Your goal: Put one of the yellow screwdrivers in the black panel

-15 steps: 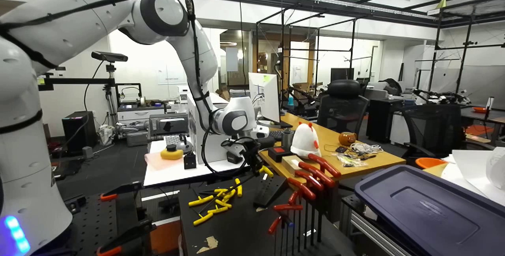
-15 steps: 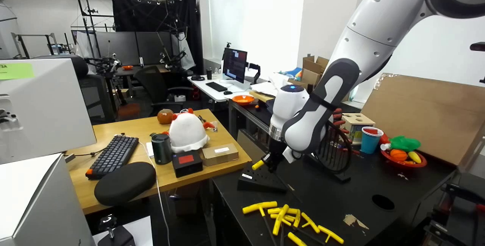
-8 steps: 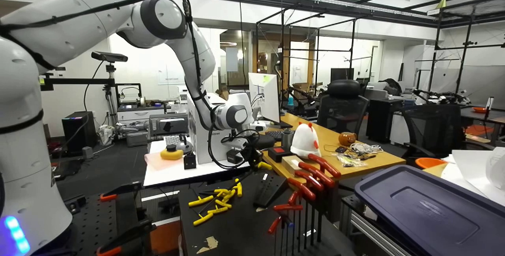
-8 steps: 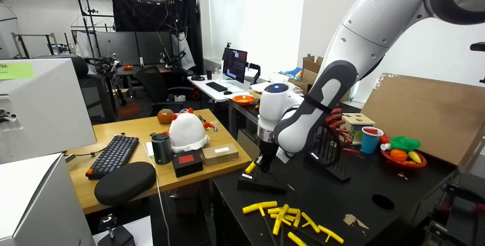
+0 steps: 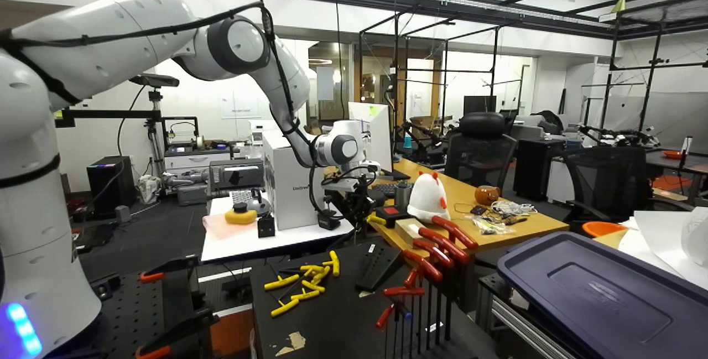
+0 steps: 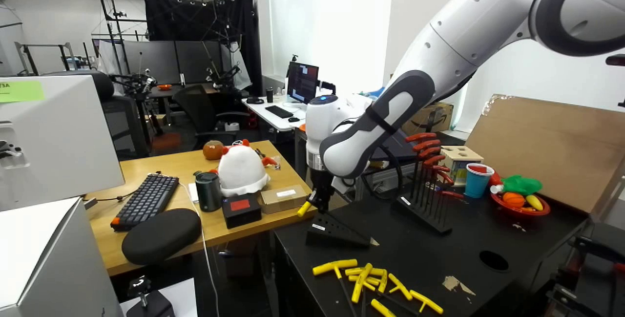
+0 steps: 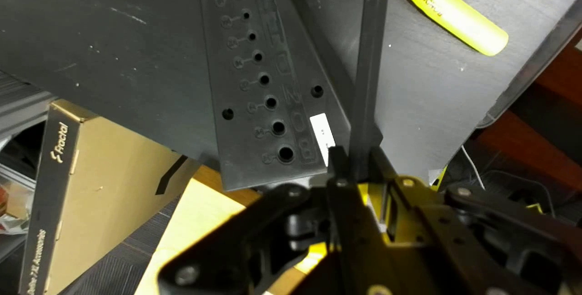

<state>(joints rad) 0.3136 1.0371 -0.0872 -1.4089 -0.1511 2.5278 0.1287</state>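
The black table (image 6: 420, 258) spreads beneath the white arm (image 6: 449, 48). On it, a rack (image 6: 424, 215) of red-handled tools (image 6: 429, 152) stands apart from the sloped black panel (image 6: 337, 233), whose row of holes (widening toward one end) shows in the wrist view. The gripper (image 7: 358, 163), narrow, clasps one yellow tool (image 6: 303, 209) above the panel's wide-hole end, its handle poking out; in the wrist view, the dark shaft (image 7: 367, 77) crosses in front of a panel corner. Loose yellow tools (image 6: 362, 280) lie clustered on the table near the panel.
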